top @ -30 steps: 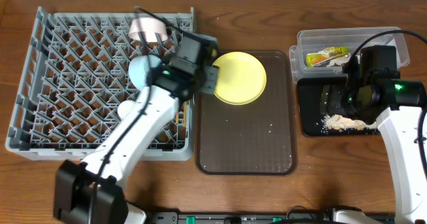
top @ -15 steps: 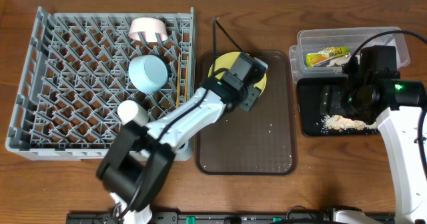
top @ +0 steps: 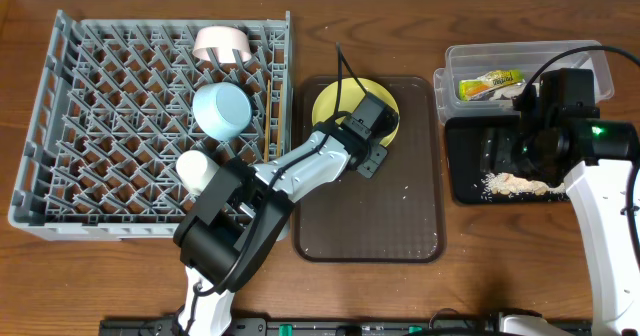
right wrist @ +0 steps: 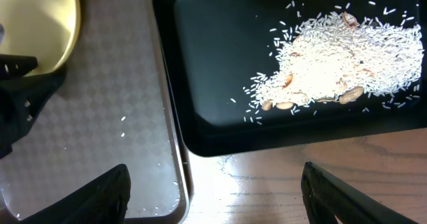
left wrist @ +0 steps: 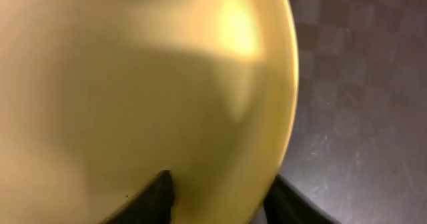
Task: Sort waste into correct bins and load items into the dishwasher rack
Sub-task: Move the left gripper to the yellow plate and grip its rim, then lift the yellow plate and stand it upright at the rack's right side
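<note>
The yellow-green plate (top: 335, 104) lies at the far end of the brown tray (top: 370, 216). My left gripper (top: 372, 134) is open with its fingers (left wrist: 223, 197) either side of the plate's rim (left wrist: 133, 84). My right gripper (top: 500, 154) is open and empty (right wrist: 213, 204), over the near-left corner of the black tray (right wrist: 213, 117), which holds the rice scraps (right wrist: 340, 57). The snack wrapper (top: 490, 83) lies in the clear tub (top: 590, 61). The grey rack (top: 60, 126) holds the light blue bowl (top: 222, 109), whitish-pink bowl (top: 222, 44) and white cup (top: 197, 168).
A few loose rice grains (top: 405, 188) lie on the brown tray's right side. The plate's edge (right wrist: 47, 24) and the brown tray (right wrist: 100, 117) also show in the right wrist view. Bare wooden table lies in front of the trays.
My left arm has swung right from the rack's edge out over the brown tray, down onto the plate. The right arm has not moved.
</note>
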